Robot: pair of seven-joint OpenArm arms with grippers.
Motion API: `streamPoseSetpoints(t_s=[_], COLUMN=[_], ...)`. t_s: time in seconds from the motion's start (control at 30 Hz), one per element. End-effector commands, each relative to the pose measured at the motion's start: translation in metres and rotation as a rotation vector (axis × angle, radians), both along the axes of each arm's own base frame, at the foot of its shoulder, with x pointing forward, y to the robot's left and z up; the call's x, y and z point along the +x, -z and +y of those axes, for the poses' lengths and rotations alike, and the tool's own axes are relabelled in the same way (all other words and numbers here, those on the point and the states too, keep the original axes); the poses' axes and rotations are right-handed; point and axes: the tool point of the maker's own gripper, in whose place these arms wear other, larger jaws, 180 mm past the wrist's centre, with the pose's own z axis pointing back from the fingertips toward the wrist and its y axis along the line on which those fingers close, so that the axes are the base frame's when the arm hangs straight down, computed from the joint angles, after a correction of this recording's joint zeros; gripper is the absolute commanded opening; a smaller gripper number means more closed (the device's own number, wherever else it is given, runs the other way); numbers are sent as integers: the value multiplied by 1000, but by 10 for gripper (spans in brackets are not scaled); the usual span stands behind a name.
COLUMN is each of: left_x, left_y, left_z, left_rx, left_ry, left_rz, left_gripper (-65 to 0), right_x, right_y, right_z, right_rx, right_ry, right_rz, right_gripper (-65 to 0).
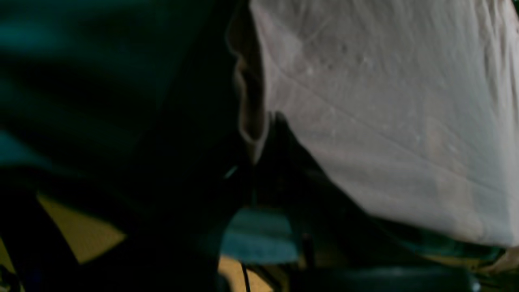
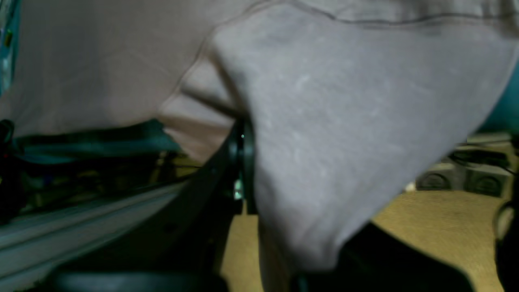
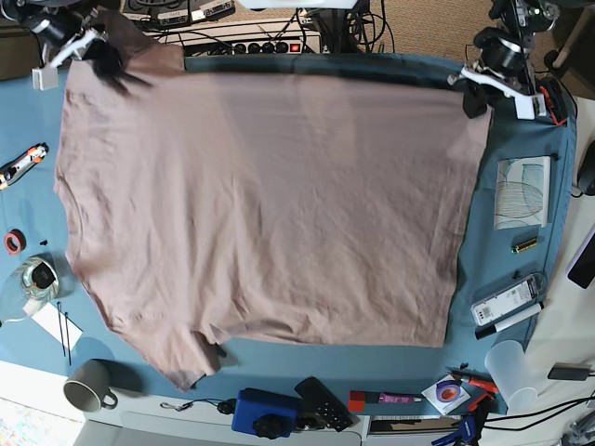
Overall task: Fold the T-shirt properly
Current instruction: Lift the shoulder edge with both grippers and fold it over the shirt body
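The mauve-tan T-shirt [image 3: 270, 204] is spread wide over the blue-teal table cloth [image 3: 516, 139], with one sleeve pointing to the near left. My right gripper [image 3: 110, 60] is shut on its far left corner. In the right wrist view the cloth [image 2: 324, 121] drapes over the dark fingers [image 2: 241, 162]. My left gripper [image 3: 476, 98] is shut on the far right corner. In the left wrist view the shirt [image 1: 385, 121] hangs from the dark fingers [image 1: 279, 134]. The far edge runs taut between the two grippers. The collar is not visible.
A grey mug [image 3: 88, 386], a glass jar [image 3: 35, 276] and red tape [image 3: 13, 242] sit at the left. A blue box [image 3: 263, 412] and black remote [image 3: 321, 401] lie at the near edge. A booklet [image 3: 522, 192] and plastic cup [image 3: 509, 362] are at the right.
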Motion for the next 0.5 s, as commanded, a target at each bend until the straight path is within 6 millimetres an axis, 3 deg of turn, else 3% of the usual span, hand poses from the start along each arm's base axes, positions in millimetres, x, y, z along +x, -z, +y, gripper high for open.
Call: streamPoseSetpoints(t_s=[0.0, 0.27, 0.47], left_x=[-2, -19, -8], left_y=[-7, -18, -39], left_z=[5, 2, 0], left_rx=[14, 43, 97], left_ry=[-8, 17, 48], left_rz=[-20, -4, -59], left_gripper=[-650, -650, -650], right_x=[-1, -7, 0], right_y=[-11, -31, -32], right_z=[-10, -26, -26], right_rx=[-34, -38, -42], right_ry=[2, 56, 56], right_rz=[-18, -60, -79], right_gripper=[-650, -650, -650])
